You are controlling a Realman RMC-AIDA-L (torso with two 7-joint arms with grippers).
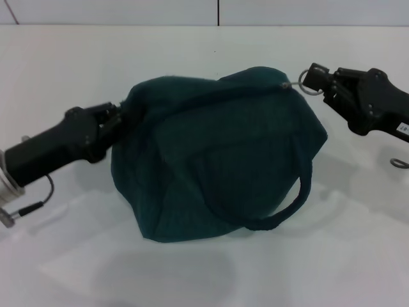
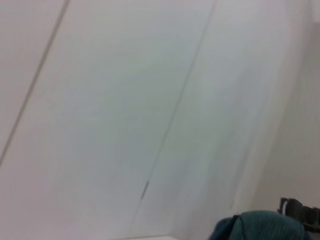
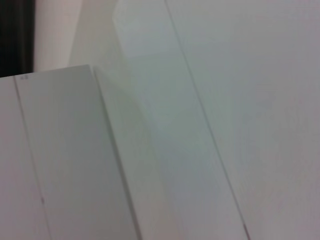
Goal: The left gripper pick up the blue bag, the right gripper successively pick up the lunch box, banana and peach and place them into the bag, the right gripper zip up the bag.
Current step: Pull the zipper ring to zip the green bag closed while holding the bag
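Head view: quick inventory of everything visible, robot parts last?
blue bag: 1, dark teal, centre of table, closed, bulging
handle: 1 loop, teal, hanging on the bag's near right side
zip pull ring: 1, metal, bag's top right
table: 1, white, under everything
left gripper: 1, black, clamped on the bag's left edge
right gripper: 1, black, at the zip pull ring
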